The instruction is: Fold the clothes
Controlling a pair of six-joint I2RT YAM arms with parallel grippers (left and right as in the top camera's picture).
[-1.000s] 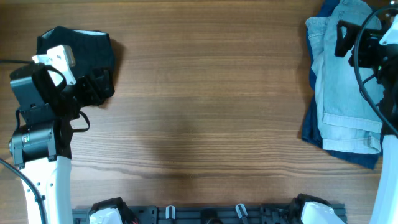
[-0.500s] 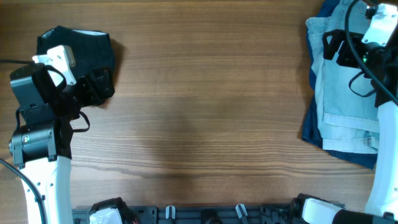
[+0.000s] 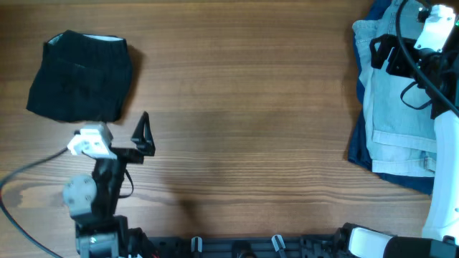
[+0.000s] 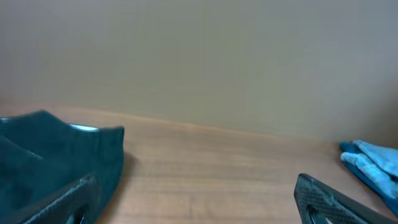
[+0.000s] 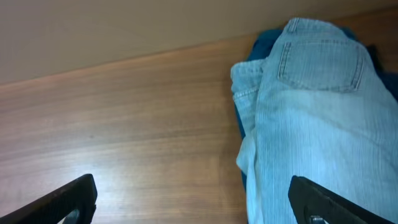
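Note:
The black shorts [image 3: 79,79] lie folded in a compact square at the far left, with a pale strip of lining along the top edge; they also show at the left of the left wrist view [image 4: 56,155]. My left gripper [image 3: 143,135] is open and empty, nearer the front edge and apart from them [image 4: 196,208]. The light-blue denim shorts [image 3: 394,107] lie on a navy garment [image 3: 356,147] at the far right. My right gripper [image 3: 384,54] hovers open over the denim's left edge [image 5: 196,205], with the denim shorts [image 5: 311,124] under its right finger.
Bare wooden table [image 3: 244,107] spans between the two piles. A black rail with fittings [image 3: 237,246] runs along the front edge. The left arm's cable [image 3: 29,179] trails across the front left. A plain wall [image 4: 199,56] stands behind the table.
My left arm has pulled back from over the black shorts toward the front edge, leaving them folded and uncovered. The right gripper shifted lower over the denim.

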